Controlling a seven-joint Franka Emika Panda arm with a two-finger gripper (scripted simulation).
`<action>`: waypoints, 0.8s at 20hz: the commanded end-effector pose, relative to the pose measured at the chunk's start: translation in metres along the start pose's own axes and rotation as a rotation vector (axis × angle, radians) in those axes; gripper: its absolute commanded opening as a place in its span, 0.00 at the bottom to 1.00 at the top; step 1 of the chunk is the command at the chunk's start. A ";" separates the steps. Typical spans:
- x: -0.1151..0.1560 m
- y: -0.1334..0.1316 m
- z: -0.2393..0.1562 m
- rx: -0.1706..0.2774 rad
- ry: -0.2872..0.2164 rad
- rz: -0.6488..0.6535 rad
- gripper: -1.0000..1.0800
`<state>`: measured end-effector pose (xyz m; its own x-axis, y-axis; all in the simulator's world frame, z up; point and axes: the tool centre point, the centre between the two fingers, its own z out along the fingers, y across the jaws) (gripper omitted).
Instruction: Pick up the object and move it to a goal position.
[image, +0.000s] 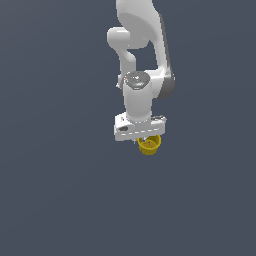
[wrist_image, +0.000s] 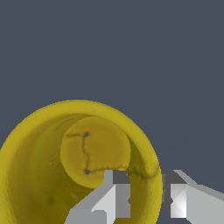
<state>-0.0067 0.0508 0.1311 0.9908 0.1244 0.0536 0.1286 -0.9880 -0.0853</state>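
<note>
White robot gripper (wrist_image: 146, 197): jaws nearly closed, pinching the thin wall of the small yellow hollow cup (wrist_image: 94, 151), one inside, one outside; apparently lifted, goal not visible.

The white arm's gripper (image: 146, 136) points down, the yellow cup (image: 149, 144) directly beneath it.

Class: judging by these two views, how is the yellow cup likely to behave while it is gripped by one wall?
The yellow cup looks hollow and thin-walled, so probably light. The gripper pinches one wall only, one finger inside, so the cup may swing or tilt. Its round, smooth wall might slip.
</note>
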 end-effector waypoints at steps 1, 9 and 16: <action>-0.004 -0.024 -0.020 0.000 0.004 -0.001 0.00; -0.015 -0.085 -0.068 -0.001 0.004 -0.001 0.00; -0.017 -0.109 -0.086 0.000 0.004 -0.001 0.00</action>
<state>-0.0413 0.1455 0.2215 0.9903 0.1270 0.0558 0.1314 -0.9877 -0.0845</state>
